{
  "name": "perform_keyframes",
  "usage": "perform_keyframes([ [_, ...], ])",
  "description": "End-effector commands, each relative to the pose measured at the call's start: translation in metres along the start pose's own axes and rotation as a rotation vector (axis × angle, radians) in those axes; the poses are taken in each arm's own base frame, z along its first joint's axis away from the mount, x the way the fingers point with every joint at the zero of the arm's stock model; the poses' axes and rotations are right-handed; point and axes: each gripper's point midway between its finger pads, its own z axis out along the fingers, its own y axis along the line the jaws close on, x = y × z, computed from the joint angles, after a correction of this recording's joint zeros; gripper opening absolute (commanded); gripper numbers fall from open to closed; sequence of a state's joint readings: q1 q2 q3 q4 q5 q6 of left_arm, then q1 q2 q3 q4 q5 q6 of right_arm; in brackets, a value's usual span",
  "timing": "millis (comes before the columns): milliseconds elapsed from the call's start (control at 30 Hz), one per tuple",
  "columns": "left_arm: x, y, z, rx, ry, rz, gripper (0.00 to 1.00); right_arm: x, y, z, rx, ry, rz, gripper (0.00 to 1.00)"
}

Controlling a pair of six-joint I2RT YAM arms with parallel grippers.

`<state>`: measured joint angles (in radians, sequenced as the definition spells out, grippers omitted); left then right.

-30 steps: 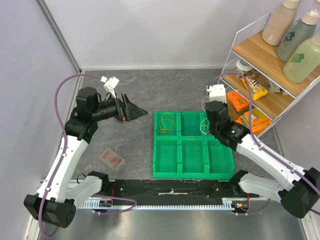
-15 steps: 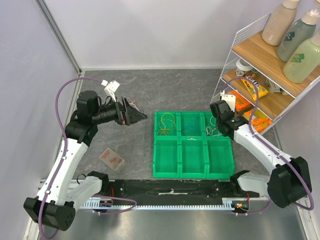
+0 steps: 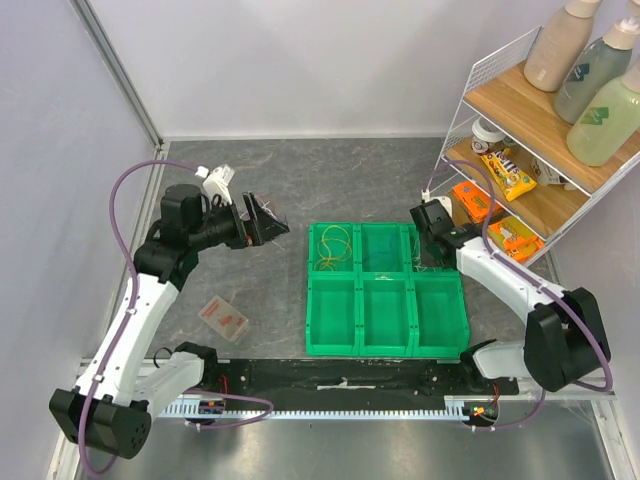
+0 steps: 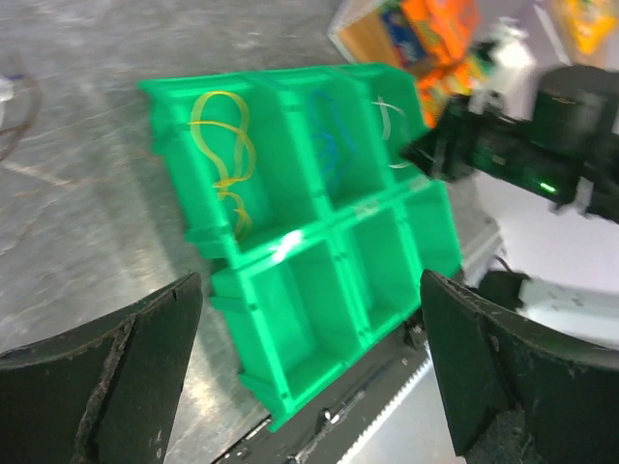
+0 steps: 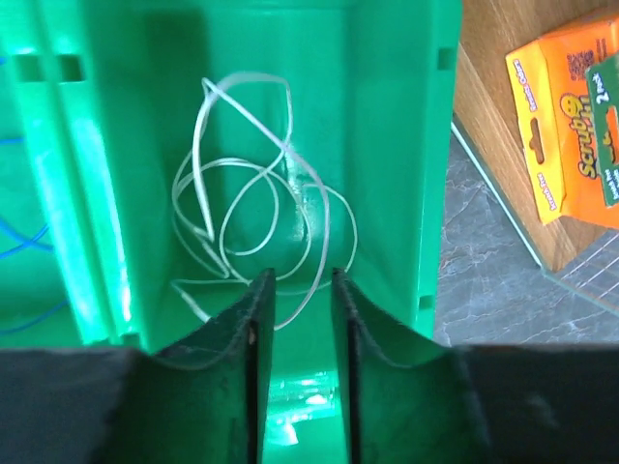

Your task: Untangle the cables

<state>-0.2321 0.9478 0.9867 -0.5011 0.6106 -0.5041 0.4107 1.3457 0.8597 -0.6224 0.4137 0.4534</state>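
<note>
Right arm is folding in at the elbow compared with a second ago, and the left gripper [image 4: 309, 280] is sitting slightly further back from the green tray [image 3: 310, 300].

Progress: three cables are lying separated in the tray's back row. The yellow cable [image 4: 227, 145] is occupying the left compartment, the blue cable [image 4: 329, 145] the middle one, and the white cable [image 5: 251, 193] the right one. The front row is holding nothing. I judge the sort to be roughly half done. A thin dark strand [image 4: 37, 101] is showing on the table [image 3: 330, 180] at the edge of the left wrist view, probably part of what is left; I cannot make out the rest.

Right gripper [image 5: 295, 280] is hovering over the white cable's compartment, fingers parted by a narrow gap and pinching nothing I can see. Left gripper is gaping wide, holding nothing in its own view.

Surroundings: the wire shelf [image 3: 520, 100] with orange packets [image 5: 571, 126] is standing just beside the tray's right wall, crowding the right arm. A small clear box [image 3: 223, 317] is lying well apart.
</note>
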Motion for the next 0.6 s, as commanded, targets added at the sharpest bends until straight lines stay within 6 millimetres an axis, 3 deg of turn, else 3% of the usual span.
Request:
perform_keyframes([
  [0, -0.009, 0.058, 0.001, -0.280, -0.053, -0.064, 0.99, -0.028, 0.011, -0.039, -0.109, -0.074, -0.004, 0.45],
  [67, -0.012, 0.072, 0.005, -0.291, -0.044, -0.107, 0.96, -0.035, 0.010, -0.055, -0.133, -0.109, -0.003, 0.53],
  [167, -0.018, 0.082, 0.010, -0.214, -0.049, -0.175, 0.78, -0.048, 0.019, -0.080, -0.208, -0.166, -0.003, 0.59],
  [300, -0.028, 0.113, 0.018, -0.181, -0.078, -0.312, 0.55, -0.066, 0.059, -0.106, -0.401, -0.244, -0.036, 0.67],
  [367, -0.033, 0.134, 0.027, -0.242, -0.073, -0.317, 0.54, -0.074, 0.088, -0.114, -0.520, -0.281, -0.064, 0.70],
  [433, -0.036, 0.161, 0.034, -0.337, -0.073, -0.317, 0.60, -0.085, 0.123, -0.124, -0.627, -0.317, -0.087, 0.70],
  [567, -0.037, 0.219, 0.038, -0.563, -0.060, -0.297, 0.60, -0.091, 0.202, -0.141, -0.789, -0.327, -0.169, 0.69],
])
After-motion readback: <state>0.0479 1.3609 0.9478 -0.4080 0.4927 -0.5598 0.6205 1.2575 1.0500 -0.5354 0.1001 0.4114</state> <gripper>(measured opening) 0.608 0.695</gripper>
